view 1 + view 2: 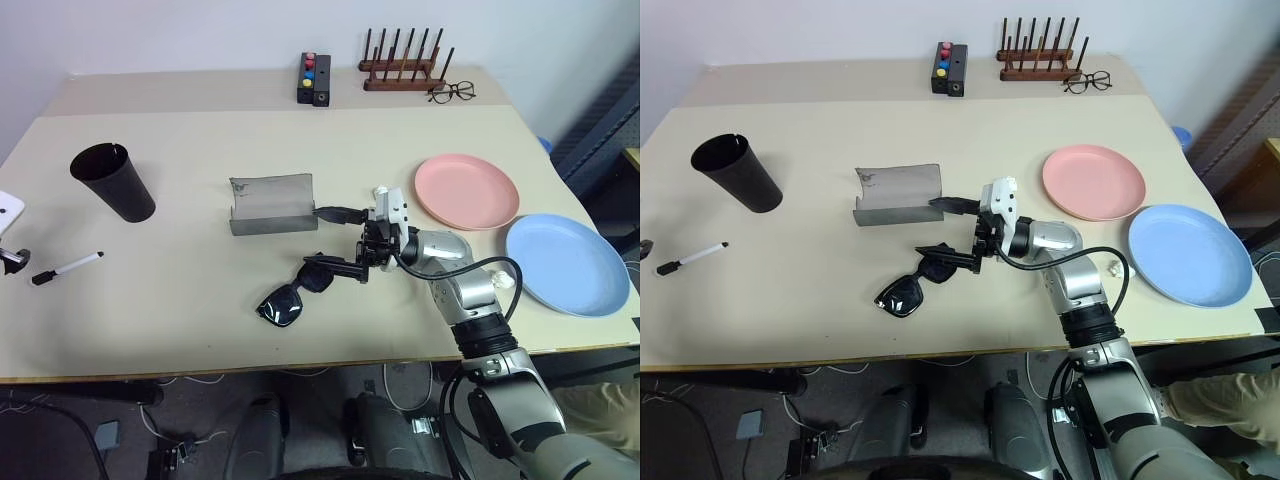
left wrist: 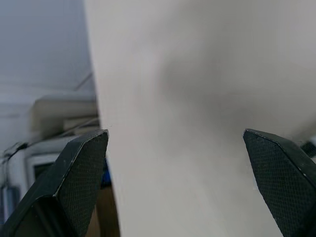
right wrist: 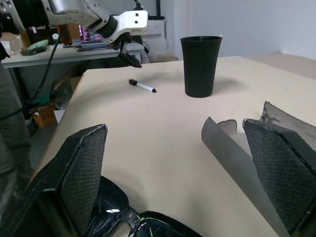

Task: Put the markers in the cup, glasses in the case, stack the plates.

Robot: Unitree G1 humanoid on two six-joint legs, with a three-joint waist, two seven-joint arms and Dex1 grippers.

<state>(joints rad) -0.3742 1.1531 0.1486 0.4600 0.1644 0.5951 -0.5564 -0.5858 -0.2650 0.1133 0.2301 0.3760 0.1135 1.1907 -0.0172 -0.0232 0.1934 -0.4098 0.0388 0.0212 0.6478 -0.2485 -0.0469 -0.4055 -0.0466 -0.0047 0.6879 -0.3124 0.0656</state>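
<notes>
Right tool (image 1: 338, 241) is sitting low over the middle of the worktop (image 1: 200, 330), fingers spread wide, pinching nothing. One finger is just above the sunglasses (image 1: 295, 292), the other sits by the open grey case (image 1: 272, 205), which stands just behind the sunglasses.

Left tool (image 3: 129, 55) is over at the worktop's left edge, also spread wide and holding nothing, near the white marker with the black cap (image 1: 66, 267). The black cup (image 1: 113, 181) stands upright behind that marker, well apart from the case.

Pink plate (image 1: 466, 190) and blue plate (image 1: 566, 264) lie side by side on the right, unstacked, their rims very close together.
</notes>
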